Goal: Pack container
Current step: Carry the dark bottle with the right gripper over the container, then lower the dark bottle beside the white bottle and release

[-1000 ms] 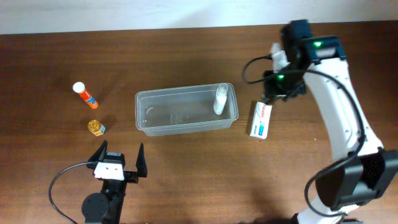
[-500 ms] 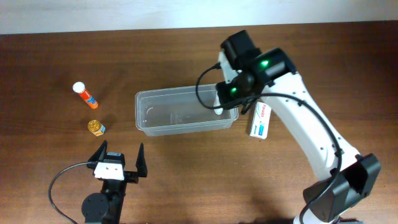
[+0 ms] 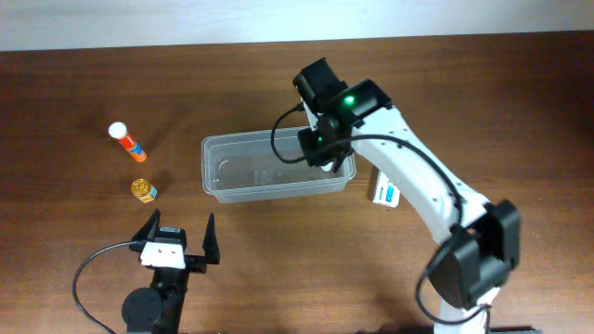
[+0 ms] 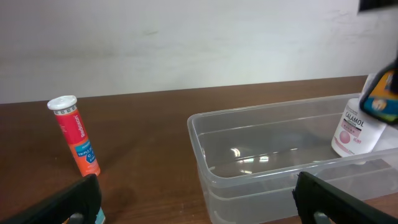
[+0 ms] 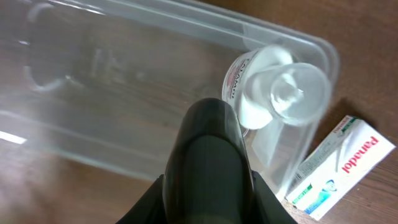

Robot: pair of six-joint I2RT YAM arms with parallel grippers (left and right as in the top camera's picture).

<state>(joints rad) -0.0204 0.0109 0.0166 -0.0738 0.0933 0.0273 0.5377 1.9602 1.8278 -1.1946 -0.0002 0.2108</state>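
Observation:
The clear container [image 3: 249, 171] lies mid-table. A white bottle with a pink label [image 4: 356, 132] stands upright in its right end, seen from above in the right wrist view [image 5: 280, 93]; the arm hides it from overhead. My right gripper [image 3: 320, 148] hovers over that end, its fingers [image 5: 208, 155] closed on a dark object, just beside the bottle. My left gripper [image 3: 176, 239] stays wide open near the front edge, its fingers [image 4: 62, 202] framing the container [image 4: 261, 168] from a distance.
An orange tube with a white cap [image 3: 126, 139] lies at the left, also visible from the left wrist [image 4: 74, 135]. A small gold bottle [image 3: 142, 190] sits below it. A white box [image 3: 385, 192] lies right of the container [image 5: 342, 168].
My right arm has swung left from above the white box to over the container's right end, staying closed on the dark object. The left arm has not moved.

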